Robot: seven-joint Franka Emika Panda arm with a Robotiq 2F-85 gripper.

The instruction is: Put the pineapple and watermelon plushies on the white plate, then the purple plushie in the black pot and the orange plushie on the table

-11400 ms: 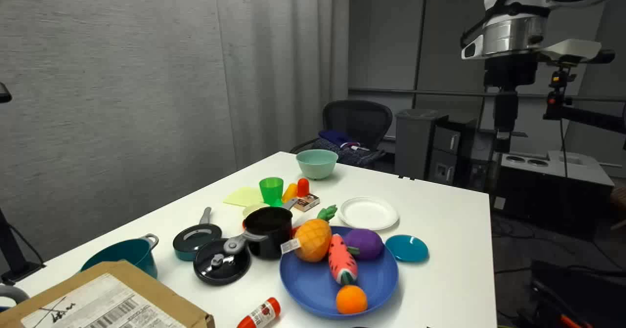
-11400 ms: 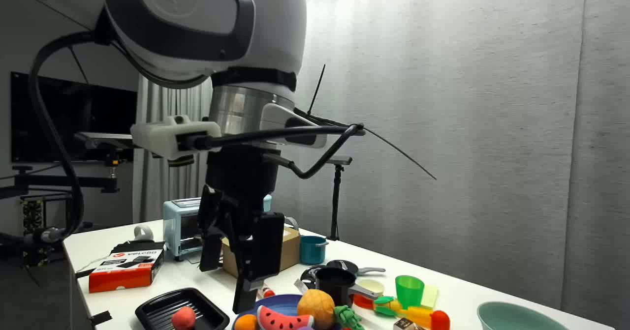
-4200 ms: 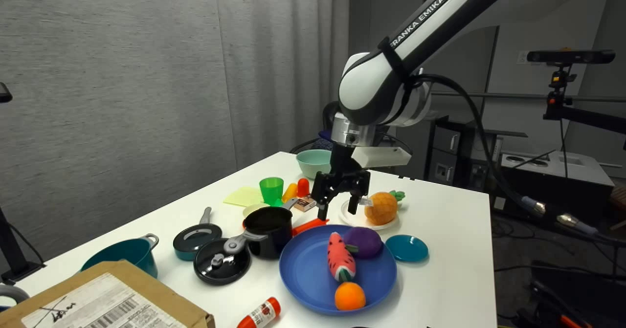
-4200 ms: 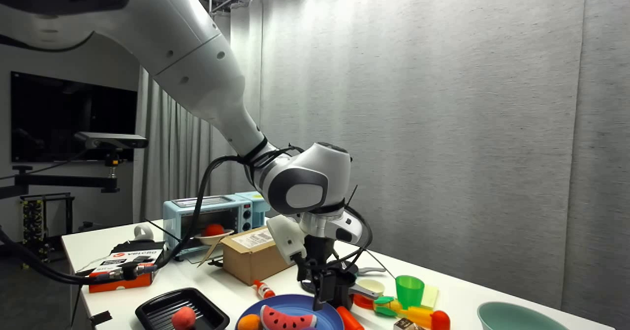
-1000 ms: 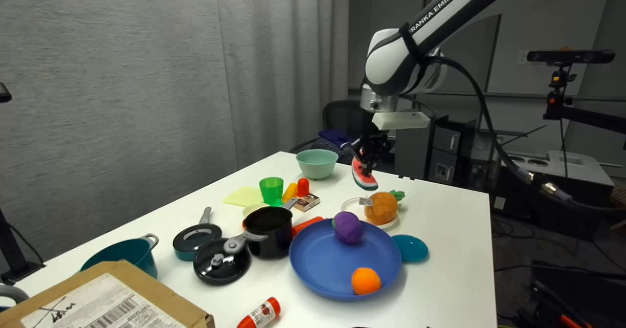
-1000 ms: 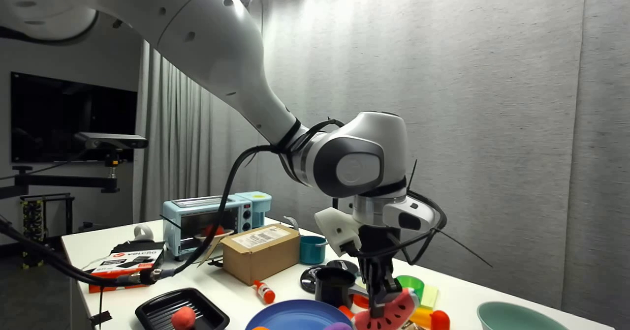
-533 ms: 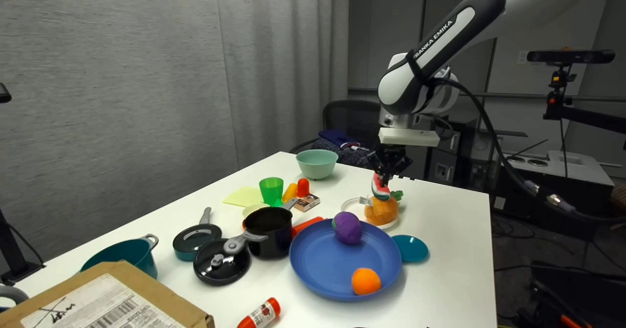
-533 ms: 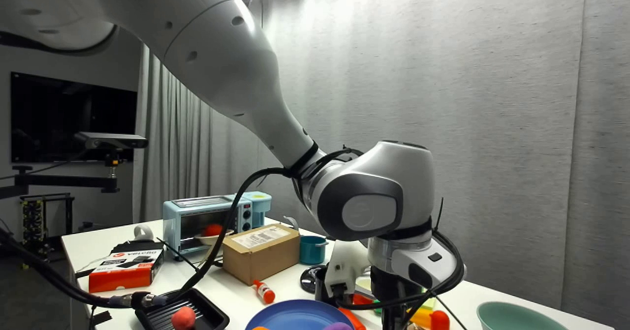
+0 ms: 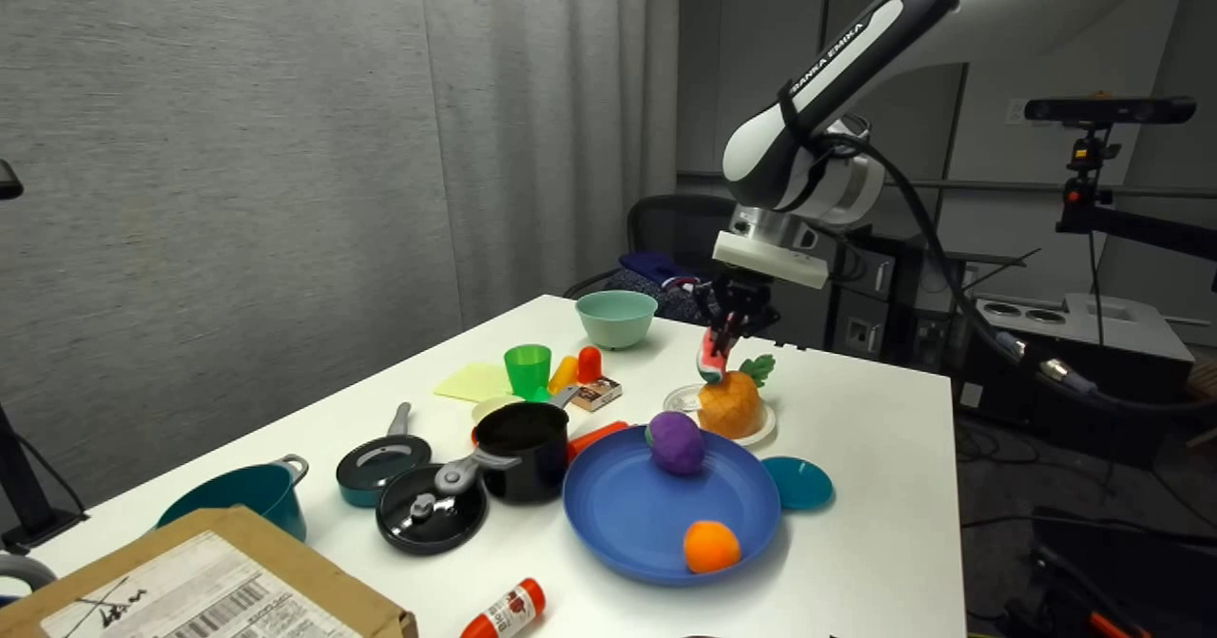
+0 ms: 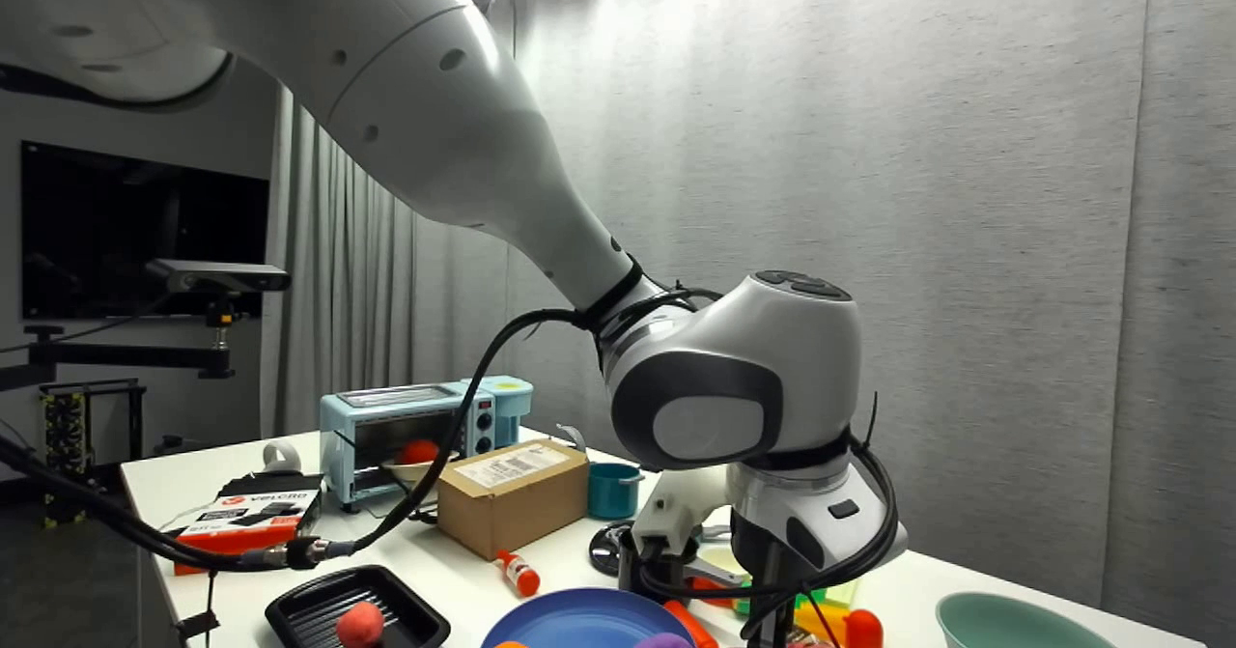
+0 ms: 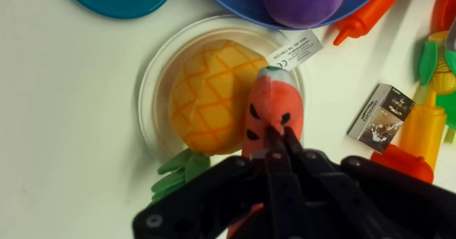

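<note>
- Gripper (image 11: 281,132), one: jaws drawn together, clamped on the watermelon plushie (image 11: 265,103). The pinch is on the red edge, presumably because that ridge is thin enough to take and lets the rind go down first.
- Watermelon plushie, one: held red edge uppermost over the white plate (image 11: 159,89), on the tagged side of the pineapple plushie (image 11: 213,100), likely so the pair can share the plate. Whether it touches plate or pineapple, I cannot tell from here.
- Pineapple plushie, one: lying on the white plate, one paper tag (image 11: 299,50) jutting out over the rim; its placing I take as finished.
- Purple plushie (image 9: 677,443), one; orange plushie (image 9: 711,548), one: both on the one blue plate (image 9: 618,524), well apart, probably waiting their turn after the watermelon.
- Black pot (image 9: 542,476), one: just beside the blue plate, mouth up and unlidded, which should suit the purple plushie later. One black lid (image 9: 447,529) lies beside it.
- Table (image 9: 875,562), one: bears plates and pot alike; the orange plushie's named destination.
- Task plushies, counted: four. One clamped, one on the white plate, two on the blue.
- Sundries: one green cup (image 9: 526,372), one mint bowl (image 9: 616,324), one chocolate box (image 11: 384,119).
</note>
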